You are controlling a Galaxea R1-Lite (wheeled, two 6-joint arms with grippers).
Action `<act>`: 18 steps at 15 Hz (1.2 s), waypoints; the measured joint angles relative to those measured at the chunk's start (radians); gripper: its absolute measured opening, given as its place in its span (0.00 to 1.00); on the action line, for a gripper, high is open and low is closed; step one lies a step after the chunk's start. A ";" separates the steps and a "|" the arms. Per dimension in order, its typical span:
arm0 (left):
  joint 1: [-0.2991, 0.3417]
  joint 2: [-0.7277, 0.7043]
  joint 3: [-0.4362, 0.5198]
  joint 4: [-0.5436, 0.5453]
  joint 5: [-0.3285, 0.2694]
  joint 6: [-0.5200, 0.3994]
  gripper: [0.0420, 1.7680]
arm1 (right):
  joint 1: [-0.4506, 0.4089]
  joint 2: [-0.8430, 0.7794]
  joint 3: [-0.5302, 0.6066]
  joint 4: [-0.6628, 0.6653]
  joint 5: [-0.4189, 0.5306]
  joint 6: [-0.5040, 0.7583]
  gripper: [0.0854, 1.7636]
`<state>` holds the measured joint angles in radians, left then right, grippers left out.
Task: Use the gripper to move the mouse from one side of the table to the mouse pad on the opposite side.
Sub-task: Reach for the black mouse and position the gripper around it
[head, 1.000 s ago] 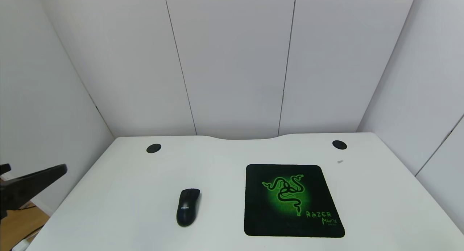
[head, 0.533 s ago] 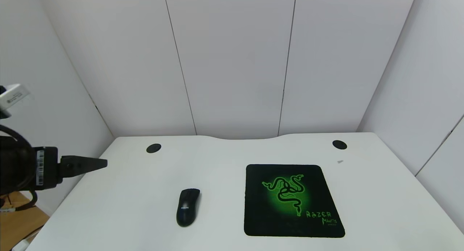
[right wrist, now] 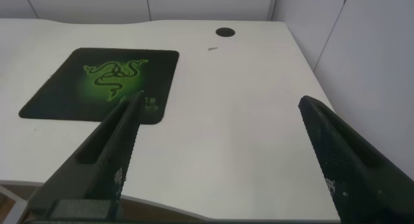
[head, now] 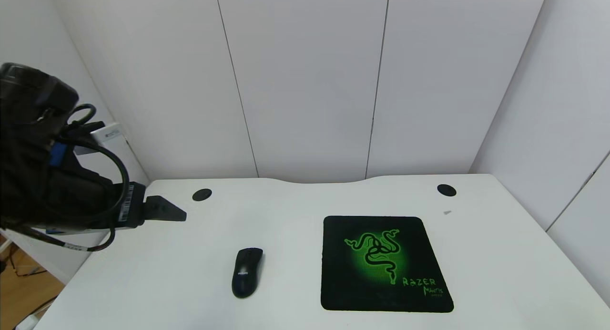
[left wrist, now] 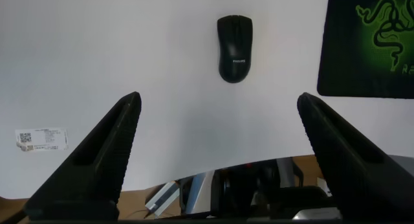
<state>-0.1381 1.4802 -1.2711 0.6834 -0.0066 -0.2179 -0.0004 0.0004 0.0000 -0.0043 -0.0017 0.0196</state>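
My left gripper (head: 178, 215) is hovering wide open over the table's (head: 295, 273) left edge. The mouse (head: 247, 273) is sitting well off, toward the mouse pad (head: 381, 263).

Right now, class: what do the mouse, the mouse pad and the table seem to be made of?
The mouse: probably hard plastic, glossy black, with a sheen on its back. The mouse pad: likely cloth over rubber, matte black with a fine weave under the green print. The table: smooth white top, perhaps laminate; material uncertain.

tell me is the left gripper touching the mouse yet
Apart. The left wrist view shows the left gripper open, with bare table between its fingers and the mouse lying beyond them.
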 joint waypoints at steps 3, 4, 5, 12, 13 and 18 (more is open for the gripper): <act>-0.048 0.071 -0.066 0.052 0.003 -0.061 0.97 | 0.000 0.000 0.000 0.000 0.000 0.000 0.97; -0.070 0.095 -0.094 0.084 0.003 -0.093 0.97 | 0.000 0.000 0.000 0.000 -0.001 0.000 0.97; -0.086 0.116 -0.114 0.100 0.003 -0.113 0.97 | 0.000 0.000 0.000 0.000 -0.001 0.000 0.97; -0.106 0.269 -0.201 0.168 0.013 -0.122 0.97 | 0.000 0.000 0.000 0.000 0.000 0.000 0.97; -0.107 0.294 -0.211 0.167 0.012 -0.122 0.97 | 0.000 0.000 0.000 0.000 0.000 0.001 0.97; -0.144 0.395 -0.217 0.147 0.012 -0.133 0.97 | 0.000 0.000 0.000 0.000 -0.001 0.000 0.97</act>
<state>-0.2817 1.8751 -1.4879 0.8306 0.0051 -0.3506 -0.0004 0.0004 0.0000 -0.0043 -0.0023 0.0200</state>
